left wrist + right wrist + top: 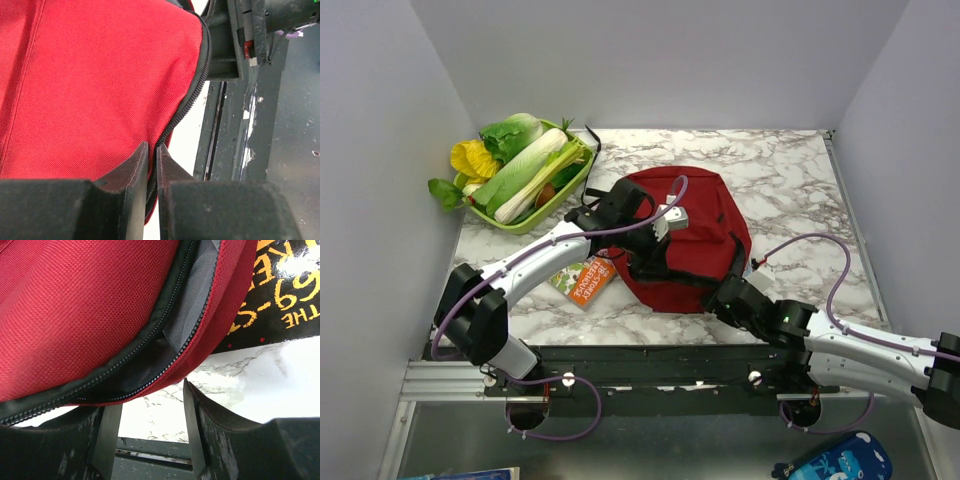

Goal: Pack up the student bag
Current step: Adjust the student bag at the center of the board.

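Fingers of the right gripper (147,400) gape wide at the near zipper edge of the student bag (715,225). It lies flat mid-table (790,180), mouth facing the arms, long axis unclear. Left gripper (152,150) pinches its zipper seam, almost closed.

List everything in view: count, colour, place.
student bag: one, dark red with black zipper, middle of the table, zipper partly open with grey lining showing
tray: one, green, far left of the table
vegetables: several, green, white and yellow, piled in the tray
booklet: one, orange, by the student bag's left edge
pouch: one, blue with white pattern, below the table's near edge, right
table: one, white-grey marble
left gripper: one, black, shut on the student bag's zipper edge
right gripper: one, black, open at the student bag's near edge
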Available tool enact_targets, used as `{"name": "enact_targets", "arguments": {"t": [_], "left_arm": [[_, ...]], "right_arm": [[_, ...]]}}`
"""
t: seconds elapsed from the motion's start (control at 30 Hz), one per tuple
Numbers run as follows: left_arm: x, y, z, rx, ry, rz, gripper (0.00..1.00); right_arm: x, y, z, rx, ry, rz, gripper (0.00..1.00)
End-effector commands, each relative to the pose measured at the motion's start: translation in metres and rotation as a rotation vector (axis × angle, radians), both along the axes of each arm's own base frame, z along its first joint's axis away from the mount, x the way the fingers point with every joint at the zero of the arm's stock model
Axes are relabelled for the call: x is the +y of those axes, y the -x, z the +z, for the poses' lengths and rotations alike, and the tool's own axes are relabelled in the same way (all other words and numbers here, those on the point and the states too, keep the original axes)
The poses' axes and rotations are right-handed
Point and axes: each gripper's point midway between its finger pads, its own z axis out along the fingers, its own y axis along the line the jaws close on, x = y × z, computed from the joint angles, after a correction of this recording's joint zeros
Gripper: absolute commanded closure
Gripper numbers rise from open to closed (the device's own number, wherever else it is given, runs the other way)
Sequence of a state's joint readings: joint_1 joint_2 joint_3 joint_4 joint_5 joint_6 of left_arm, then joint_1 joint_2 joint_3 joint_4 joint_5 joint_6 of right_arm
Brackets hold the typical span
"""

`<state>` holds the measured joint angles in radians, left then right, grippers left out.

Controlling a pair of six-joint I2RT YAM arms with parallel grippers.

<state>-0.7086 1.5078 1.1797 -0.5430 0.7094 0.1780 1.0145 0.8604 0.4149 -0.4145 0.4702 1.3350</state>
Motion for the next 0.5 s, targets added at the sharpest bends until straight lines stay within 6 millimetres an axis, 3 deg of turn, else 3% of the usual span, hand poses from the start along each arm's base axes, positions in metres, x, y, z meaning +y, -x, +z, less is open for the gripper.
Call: {"name": "enact_targets", "arguments": {"t": [0.0, 0.07, 0.17, 0.2, 0.27, 0.4, 0.43, 0.47], "left_arm": [[-0.009, 0.011, 0.011, 0.077, 0.051, -0.045, 0.8], [-0.009, 0.009, 0.007, 0.078, 0.041, -0.04, 0.8], [-0.009, -0.001, 0.001, 0.043, 0.013, 0.002, 0.89], [-0.008, -0.007, 0.001, 0.028, 0.005, 0.03, 1.0], [-0.006, -0.029, 0.003, -0.058, -0.012, 0.11, 1.0], [-0.003, -0.07, 0.029, -0.167, 0.0, 0.234, 1.0], [-0.001, -0.086, 0.05, -0.194, 0.028, 0.275, 1.0], [0.001, -0.096, 0.058, -0.204, 0.035, 0.302, 1.0]], "right_arm": [[-0.016, 0.0, -0.012, 0.001, 0.06, -0.045, 0.42], [-0.016, -0.001, -0.01, -0.004, 0.06, -0.046, 0.43], [-0.016, -0.001, -0.008, -0.006, 0.061, -0.045, 0.45], [-0.016, 0.0, -0.009, -0.001, 0.062, -0.04, 0.46], [-0.017, 0.0, -0.01, 0.001, 0.064, -0.039, 0.46], [-0.018, 0.001, -0.008, -0.004, 0.067, -0.03, 0.46], [-0.018, 0.001, -0.007, -0.008, 0.064, -0.03, 0.46], [-0.017, 0.001, -0.005, -0.012, 0.059, -0.029, 0.46]]}}
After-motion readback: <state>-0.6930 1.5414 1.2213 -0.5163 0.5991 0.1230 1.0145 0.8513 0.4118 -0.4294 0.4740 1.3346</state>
